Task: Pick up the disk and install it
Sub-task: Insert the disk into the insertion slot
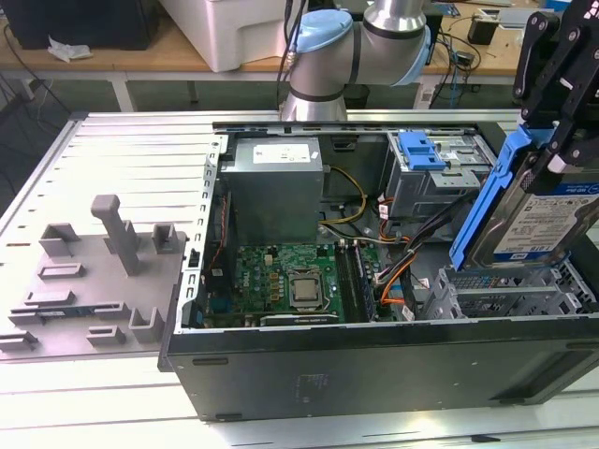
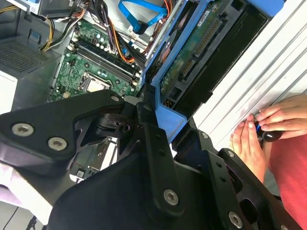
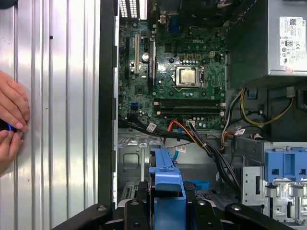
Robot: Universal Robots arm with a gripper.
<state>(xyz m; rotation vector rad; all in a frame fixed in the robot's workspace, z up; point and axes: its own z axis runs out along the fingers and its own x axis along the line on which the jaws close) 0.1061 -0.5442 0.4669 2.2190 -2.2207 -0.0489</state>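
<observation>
Black hand [image 1: 550,150] clamps disk [image 1: 541,223], tilted steeply, over open PC case [image 1: 374,369].

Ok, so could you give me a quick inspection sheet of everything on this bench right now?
Surface: ribbed metal table, open computer case lying on it.
Job's things: the disk held tilted above the case's drive bay, not seated.
Clutter: grey fixture blocks at the exterior view's left.
Grippers: end effector shut on the disk's upper end.
Cables: orange, yellow and black wires inside the case.
Surroundings: a person's hands at the table beside the case; workbench behind.
</observation>
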